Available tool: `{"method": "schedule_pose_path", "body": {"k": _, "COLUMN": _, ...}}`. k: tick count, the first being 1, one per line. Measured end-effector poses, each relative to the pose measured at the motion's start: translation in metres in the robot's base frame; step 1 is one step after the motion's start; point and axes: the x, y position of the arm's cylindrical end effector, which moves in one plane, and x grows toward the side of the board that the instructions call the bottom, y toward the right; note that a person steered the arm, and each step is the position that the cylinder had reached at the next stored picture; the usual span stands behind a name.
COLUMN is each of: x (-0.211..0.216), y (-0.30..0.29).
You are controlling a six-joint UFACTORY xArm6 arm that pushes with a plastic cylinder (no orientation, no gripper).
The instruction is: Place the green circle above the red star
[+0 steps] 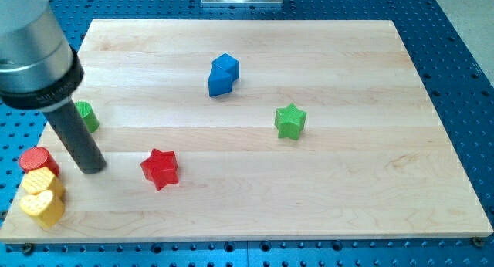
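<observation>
The green circle (86, 115) sits near the board's left edge, partly hidden behind my rod. The red star (160, 168) lies to its lower right, toward the view's bottom. My tip (91, 167) rests on the board just below the green circle and to the left of the red star, apart from the star. Whether the rod touches the green circle I cannot tell.
A red cylinder (36, 160), a yellow block (40, 182) and a yellow heart (42, 207) cluster at the lower left corner. A blue block (223, 74) is at upper centre, a green star (290, 120) right of centre. The wooden board (347, 190) lies on a blue perforated table.
</observation>
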Motion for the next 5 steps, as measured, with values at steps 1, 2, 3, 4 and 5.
{"method": "schedule_pose_path", "body": {"k": 1, "x": -0.034, "y": -0.035}}
{"method": "schedule_pose_path", "body": {"k": 2, "x": -0.035, "y": -0.071}}
{"method": "schedule_pose_path", "body": {"k": 3, "x": -0.069, "y": -0.064}}
{"method": "schedule_pose_path", "body": {"k": 4, "x": -0.061, "y": 0.006}}
{"method": "schedule_pose_path", "body": {"k": 5, "x": -0.027, "y": 0.092}}
